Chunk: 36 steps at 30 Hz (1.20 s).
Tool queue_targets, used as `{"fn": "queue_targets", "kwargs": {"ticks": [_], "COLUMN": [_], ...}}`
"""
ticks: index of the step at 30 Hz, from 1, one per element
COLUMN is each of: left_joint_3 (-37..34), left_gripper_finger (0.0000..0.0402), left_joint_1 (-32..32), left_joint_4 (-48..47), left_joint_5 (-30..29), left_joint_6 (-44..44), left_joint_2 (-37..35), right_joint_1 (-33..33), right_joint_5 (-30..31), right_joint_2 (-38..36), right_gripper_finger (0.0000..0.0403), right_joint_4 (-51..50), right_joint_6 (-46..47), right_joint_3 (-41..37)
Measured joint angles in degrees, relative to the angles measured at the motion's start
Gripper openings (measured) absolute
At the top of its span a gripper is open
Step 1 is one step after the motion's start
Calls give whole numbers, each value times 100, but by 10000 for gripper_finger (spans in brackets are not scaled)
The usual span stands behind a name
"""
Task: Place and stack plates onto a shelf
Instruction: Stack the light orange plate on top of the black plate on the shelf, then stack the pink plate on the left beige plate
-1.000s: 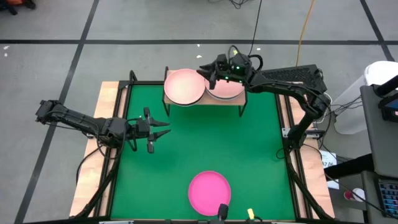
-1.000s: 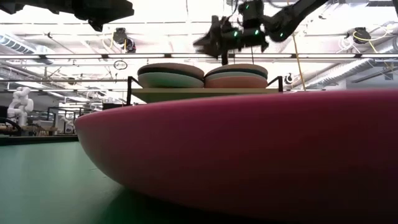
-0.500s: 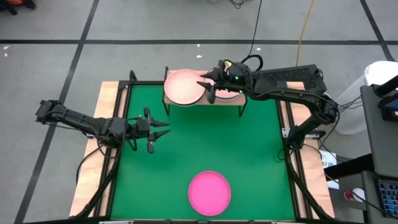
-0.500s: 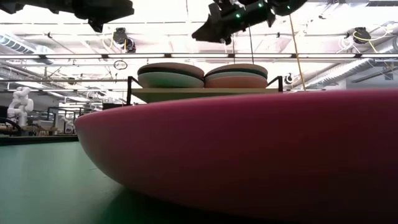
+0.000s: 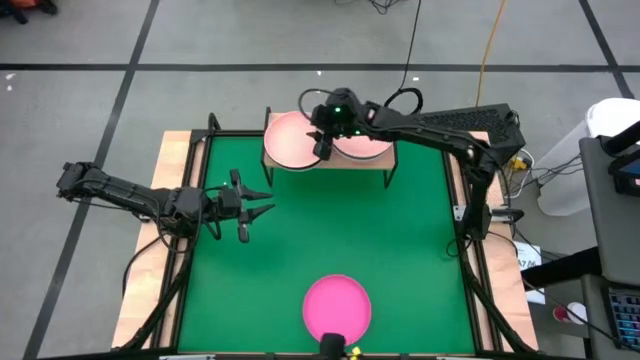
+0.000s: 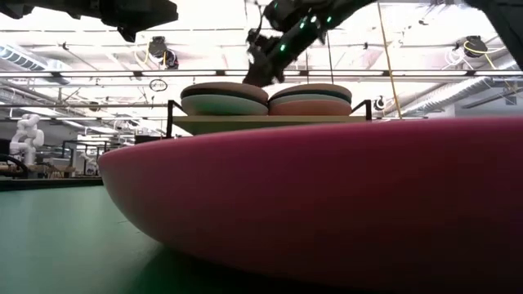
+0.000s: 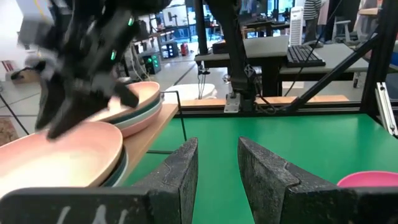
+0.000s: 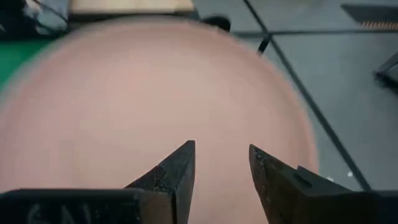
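Note:
The shelf (image 5: 330,167) stands at the green mat's far edge and bears two stacks of plates. The left stack (image 5: 290,140) is topped by a light pink plate (image 8: 155,93); the right stack (image 5: 368,150) is topped by a pale one. A magenta plate (image 5: 337,310) lies flat on the mat near the near edge. My right gripper (image 5: 322,142) is open, low over the pink top plate's right rim, beside where the stacks meet (image 6: 260,75). My left gripper (image 5: 256,208) is open above the mat's left part, pointing right, away from every plate. My right gripper (image 8: 221,155) points down over the right part of the pink top plate (image 8: 211,112), with its fingers apart. Whether they touch the plate, I cannot tell.
Wooden strips (image 5: 175,170) edge the mat on both sides, with black frame posts (image 5: 212,122) at the far corners. The shelf's black legs (image 5: 390,178) stand on the mat. Bare green mat (image 5: 340,230) lies between shelf and magenta plate.
My right gripper has left the right stack: it shifted a little toward the table's left while turning, and came down over the pink top plate's right rim. The plates and shelf have kept their places.

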Motion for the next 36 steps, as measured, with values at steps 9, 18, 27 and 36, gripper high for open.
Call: {"fn": "queue_targets", "kwargs": {"ticks": [9, 18, 27, 36], "left_joint_3": [0, 0, 0, 189], "left_gripper_finger": [120, 120, 120, 120], "left_joint_1": [0, -5, -46, -44], "left_joint_4": [-104, -125, -551, 89], "left_joint_5": [0, 2, -83, -31], "left_joint_6": [-152, -169, -505, -92], "left_joint_2": [0, 0, 581, 1764], "right_joint_1": [-39, 34, 569, 1728], "right_joint_5": [-125, -112, -118, -118], "right_joint_2": [526, -659, -3004, -5294], "right_gripper_finger": [132, 132, 132, 132], "right_joint_4": [95, 151, 24, 2887], "right_joint_6": [7, -90, 187, 195], "right_joint_3": [15, 4, -994, -4694]}}
